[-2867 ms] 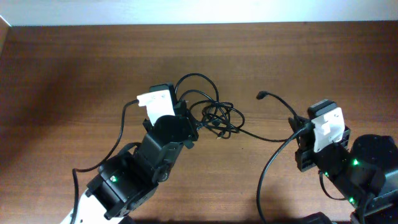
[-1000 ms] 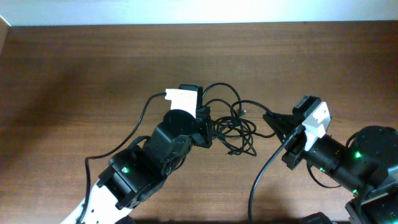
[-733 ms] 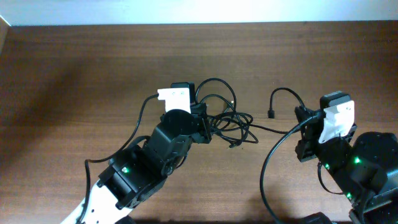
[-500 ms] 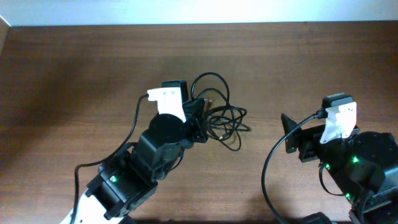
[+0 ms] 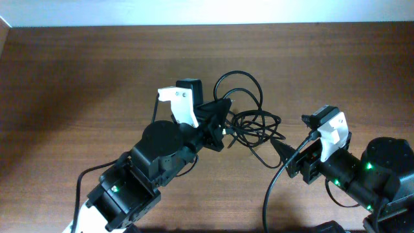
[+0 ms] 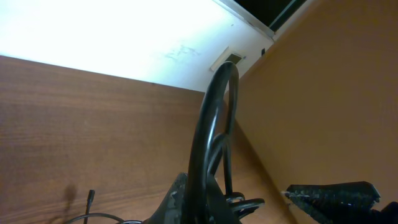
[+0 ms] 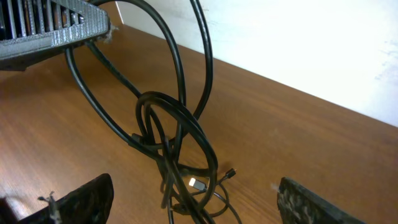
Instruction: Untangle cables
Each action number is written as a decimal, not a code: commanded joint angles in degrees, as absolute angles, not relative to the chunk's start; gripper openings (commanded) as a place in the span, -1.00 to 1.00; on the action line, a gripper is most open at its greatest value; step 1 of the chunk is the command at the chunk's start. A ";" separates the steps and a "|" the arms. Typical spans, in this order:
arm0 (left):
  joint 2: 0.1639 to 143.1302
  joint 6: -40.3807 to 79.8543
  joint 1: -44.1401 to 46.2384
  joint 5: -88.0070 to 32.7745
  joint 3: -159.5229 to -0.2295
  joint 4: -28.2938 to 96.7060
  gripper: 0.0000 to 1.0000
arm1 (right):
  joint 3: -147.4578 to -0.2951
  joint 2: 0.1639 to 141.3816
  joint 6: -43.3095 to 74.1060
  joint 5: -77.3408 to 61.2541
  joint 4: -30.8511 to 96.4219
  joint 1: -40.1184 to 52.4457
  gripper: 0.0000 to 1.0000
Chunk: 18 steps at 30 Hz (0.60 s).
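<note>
While the left hand [image 5: 218, 123] rises, clamped on one tangle of cables [image 5: 255, 123], the right hand [image 7: 194, 190] points low at that tangle, spread wide; strand count unclear.

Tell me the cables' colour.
The cables are black; right wrist view shows it best.

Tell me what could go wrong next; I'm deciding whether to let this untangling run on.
1. The open right pincer is aimed at the knot; closing there may catch several strands, and pulling could tighten it.
2. The left pincer grips the cables raised; a hard pull might slip them free.
</note>
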<state>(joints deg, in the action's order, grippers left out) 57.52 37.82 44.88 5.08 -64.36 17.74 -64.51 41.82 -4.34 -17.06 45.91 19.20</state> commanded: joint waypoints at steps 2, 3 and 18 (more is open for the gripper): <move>56.62 38.41 44.73 3.77 -64.66 16.53 -1.00 | -64.95 41.50 -6.90 -17.78 46.74 19.11 0.62; 56.62 35.29 44.73 2.26 -64.66 16.53 -1.00 | -64.95 41.50 -6.87 -17.54 46.57 19.11 0.62; 56.64 8.47 44.73 -21.96 -64.66 19.29 -1.00 | -64.95 41.67 -3.77 6.37 44.07 19.11 0.62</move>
<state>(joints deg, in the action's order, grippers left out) 57.52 10.41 44.88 -19.05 -64.36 19.88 -64.51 41.82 -4.49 -3.92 43.33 19.22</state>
